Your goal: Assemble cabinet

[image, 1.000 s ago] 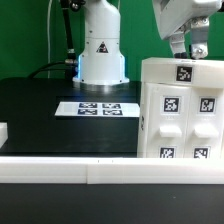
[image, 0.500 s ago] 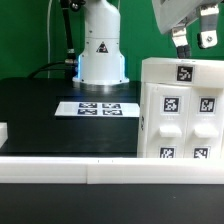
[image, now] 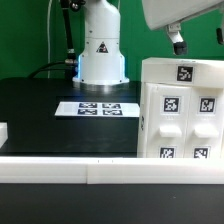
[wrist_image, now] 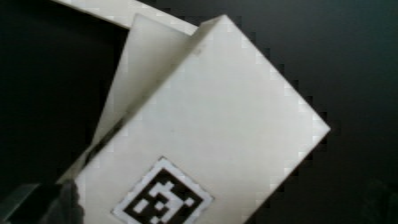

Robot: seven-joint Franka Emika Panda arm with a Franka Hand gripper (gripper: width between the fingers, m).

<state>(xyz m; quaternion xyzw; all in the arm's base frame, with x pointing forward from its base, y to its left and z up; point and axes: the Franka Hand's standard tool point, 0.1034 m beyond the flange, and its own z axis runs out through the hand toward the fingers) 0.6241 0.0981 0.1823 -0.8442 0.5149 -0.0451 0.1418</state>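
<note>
Exterior view: the pincer [image: 177, 42] is lifting higher above the cabinet [image: 180, 110], holding nothing; I cannot tell how open it is.

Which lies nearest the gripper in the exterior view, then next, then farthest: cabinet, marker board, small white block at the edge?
1. The cabinet, directly below the gripper, exterior view's right.
2. The marker board, mid-table.
3. The small white block, far at the exterior view's left edge.
</note>
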